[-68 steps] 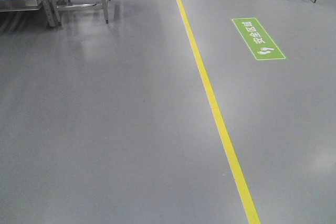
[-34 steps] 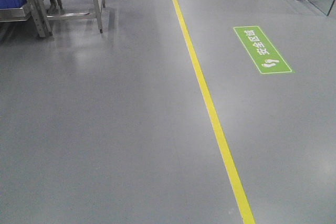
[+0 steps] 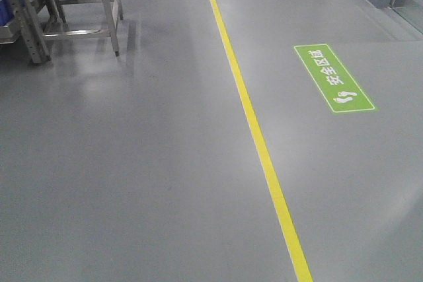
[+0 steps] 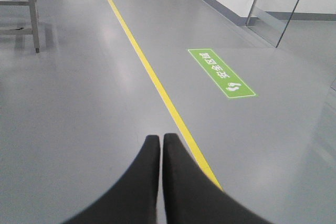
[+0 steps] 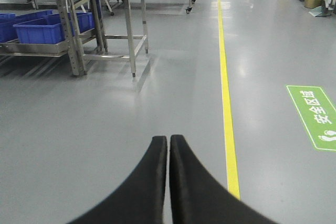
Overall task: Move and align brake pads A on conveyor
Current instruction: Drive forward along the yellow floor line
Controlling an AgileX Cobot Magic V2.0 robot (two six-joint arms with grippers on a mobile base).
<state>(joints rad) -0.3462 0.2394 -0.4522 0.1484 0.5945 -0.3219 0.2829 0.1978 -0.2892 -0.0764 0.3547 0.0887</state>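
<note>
Evidently, with left fingers [image 4: 149,156] and right fingers [image 5: 157,156] pressed together and empty, steady travel beside the yellow line [image 3: 254,130] was judged best, no conveyor being seen.

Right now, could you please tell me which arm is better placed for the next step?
Neither yet: the left gripper and the right gripper are both shut and empty above bare floor, and no brake pads or conveyor are in view.

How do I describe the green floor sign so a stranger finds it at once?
Follow the yellow line along the grey floor. To its right, apart from it, lies the green sign, a flat rectangle. Only it carries white characters and white footprints.
</note>
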